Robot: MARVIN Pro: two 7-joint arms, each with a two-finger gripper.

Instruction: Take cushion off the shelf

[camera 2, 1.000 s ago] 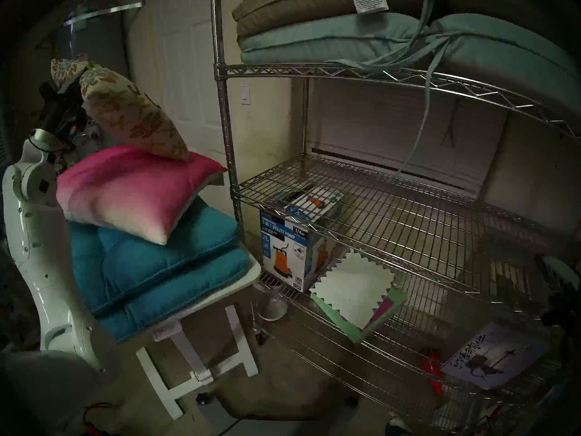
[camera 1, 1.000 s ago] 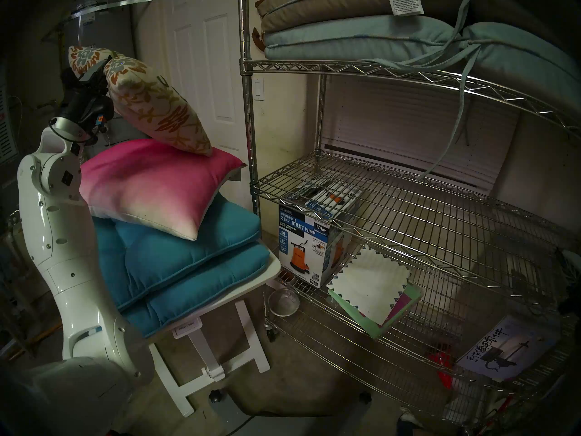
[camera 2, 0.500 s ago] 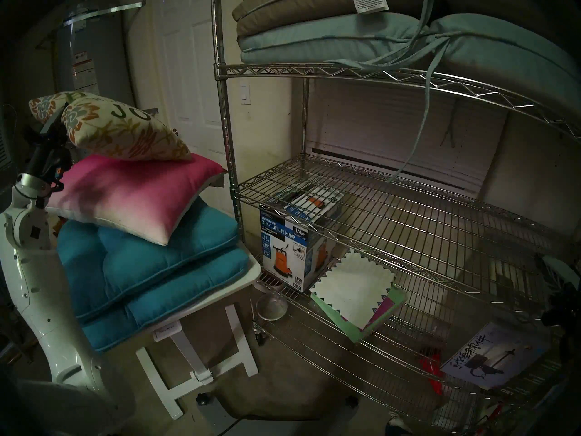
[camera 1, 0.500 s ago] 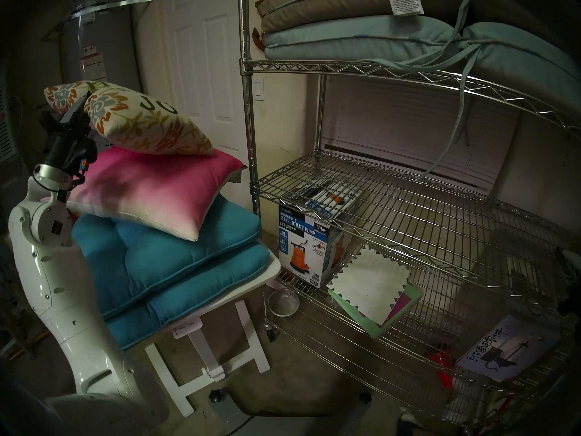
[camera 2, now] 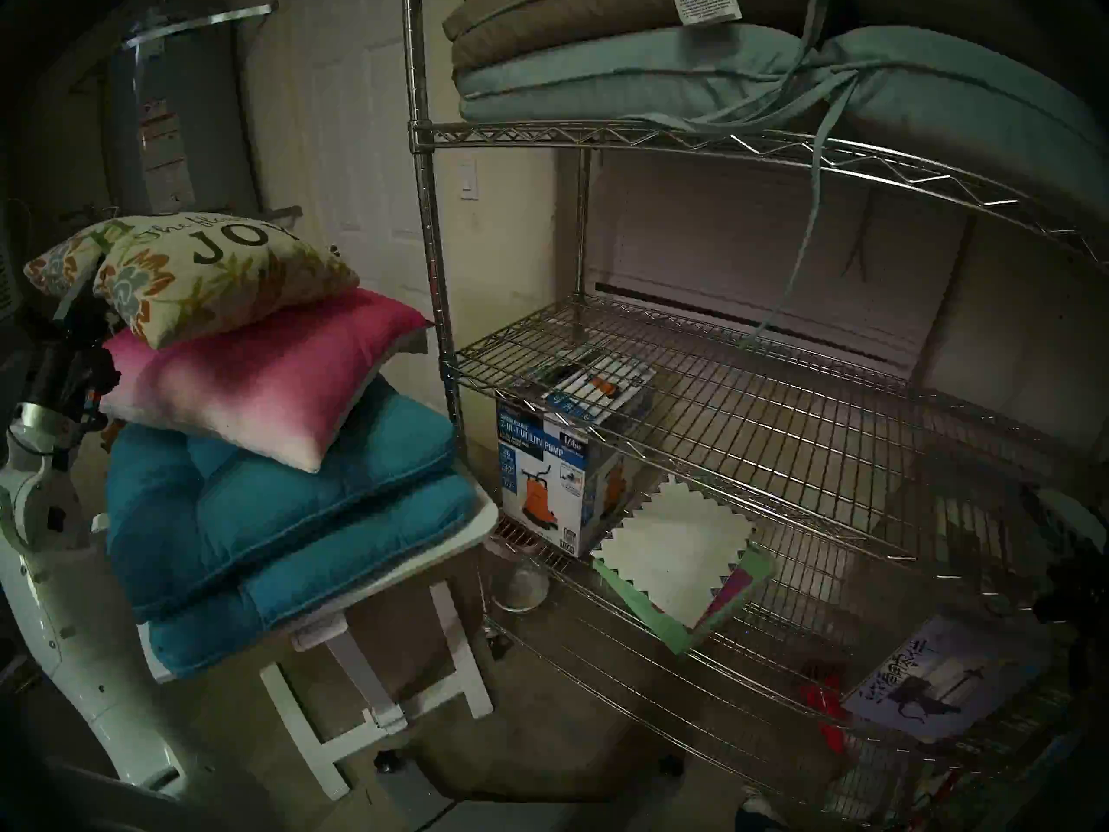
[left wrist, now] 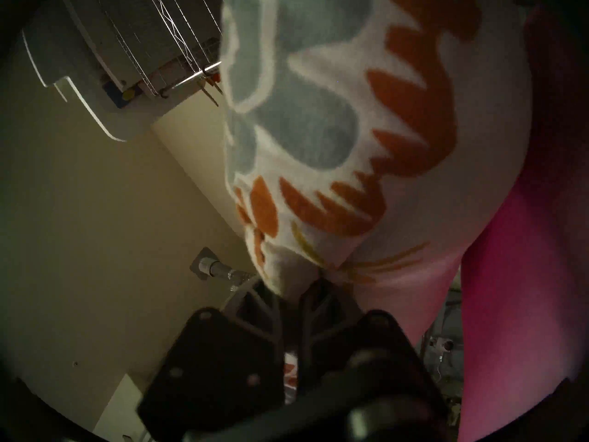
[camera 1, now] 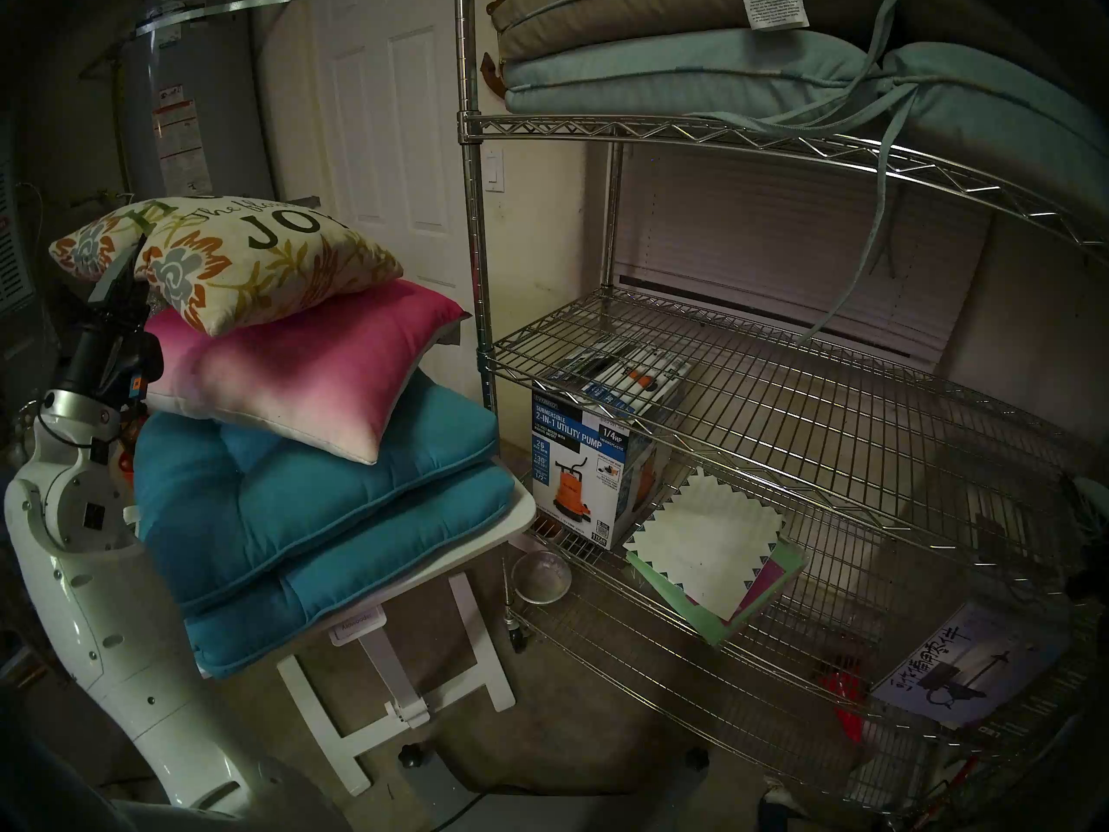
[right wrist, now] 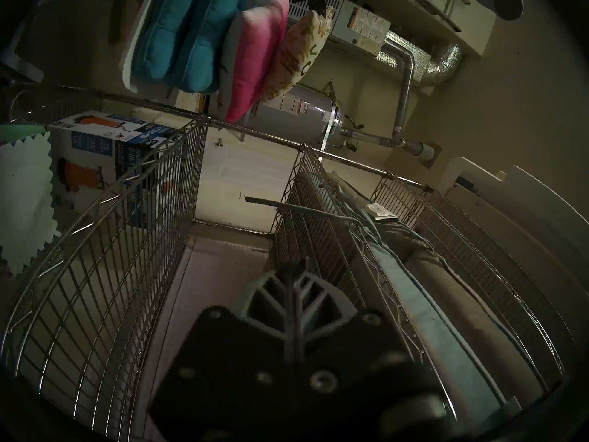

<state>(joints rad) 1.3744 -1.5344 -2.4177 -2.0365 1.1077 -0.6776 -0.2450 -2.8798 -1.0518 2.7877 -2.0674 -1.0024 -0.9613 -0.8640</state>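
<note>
My left gripper (camera 1: pixel 129 266) is clamped on the near-left edge of the floral cushion (camera 1: pixel 240 260), which lies atop the pink cushion (camera 1: pixel 300 368) and two teal cushions (camera 1: pixel 312 494) on the white table (camera 1: pixel 522 512), beside the shelf (camera 1: pixel 780 404); my right gripper (right wrist: pixel 294 272) is closed on nothing, level with the shelf's tiers.

A cream square cushion with orange and grey flowers and dark lettering (camera 1: pixel 240 260) lies atop a pink-to-white cushion (camera 1: pixel 300 368), itself on two stacked teal tufted seat cushions (camera 1: pixel 324 500) on a small white table (camera 1: pixel 516 521). The left tool (camera 1: pixel 129 266) pinches the floral cushion's near-left edge, jaws closed on the fabric. Just beside stands the tall chrome wire shelf (camera 1: pixel 780 404); pale blue and brown pads (camera 1: pixel 690 74) fill its upper tier.
</note>
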